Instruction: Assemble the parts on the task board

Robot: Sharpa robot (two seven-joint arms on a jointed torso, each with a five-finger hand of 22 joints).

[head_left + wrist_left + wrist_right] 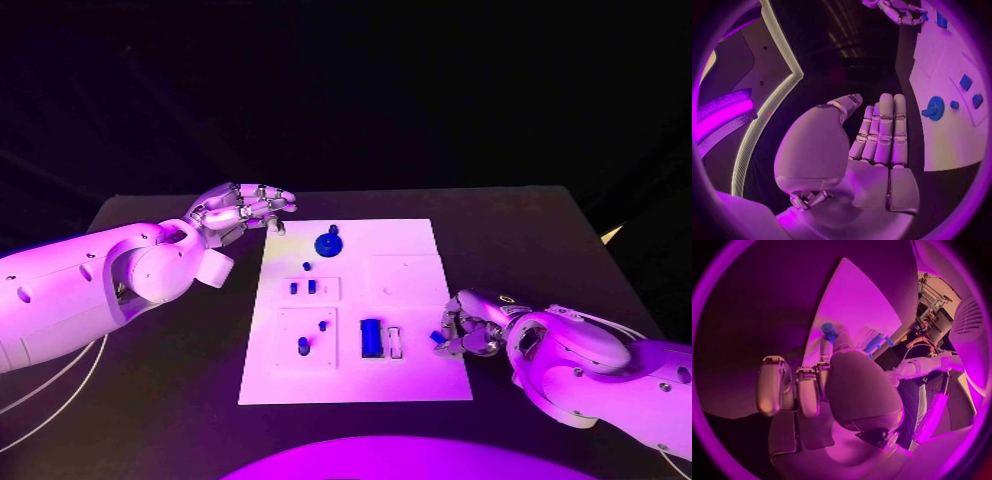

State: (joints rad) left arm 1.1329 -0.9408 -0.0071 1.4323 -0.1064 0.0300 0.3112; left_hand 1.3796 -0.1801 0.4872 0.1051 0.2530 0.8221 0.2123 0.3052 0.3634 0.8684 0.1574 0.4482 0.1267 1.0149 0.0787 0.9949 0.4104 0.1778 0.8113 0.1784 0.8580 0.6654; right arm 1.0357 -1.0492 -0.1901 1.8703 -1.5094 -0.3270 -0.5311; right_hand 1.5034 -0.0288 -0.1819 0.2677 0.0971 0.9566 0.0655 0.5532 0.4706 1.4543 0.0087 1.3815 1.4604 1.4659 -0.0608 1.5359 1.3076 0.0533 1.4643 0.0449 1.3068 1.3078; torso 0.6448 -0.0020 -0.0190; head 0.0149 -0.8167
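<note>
The white task board (404,370) lies in the middle of the black table. On it are a blue gear (332,241), small blue pegs (307,266) and a long blue block (371,338). My right hand (469,325) sits at the board's near right edge and pinches a small blue part (437,338). That part (828,329) shows at its fingertips in the right wrist view, over the board (861,300). My left hand (242,210) hovers off the board's far left corner and holds nothing. Its fingers (882,132) lie straight, beside the gear (934,108).
Raised white square fixtures (310,335) sit on the board, and one at the upper right (407,277) is bare. Black table (173,400) surrounds the board on both sides. The table's back edge (433,190) runs behind the board.
</note>
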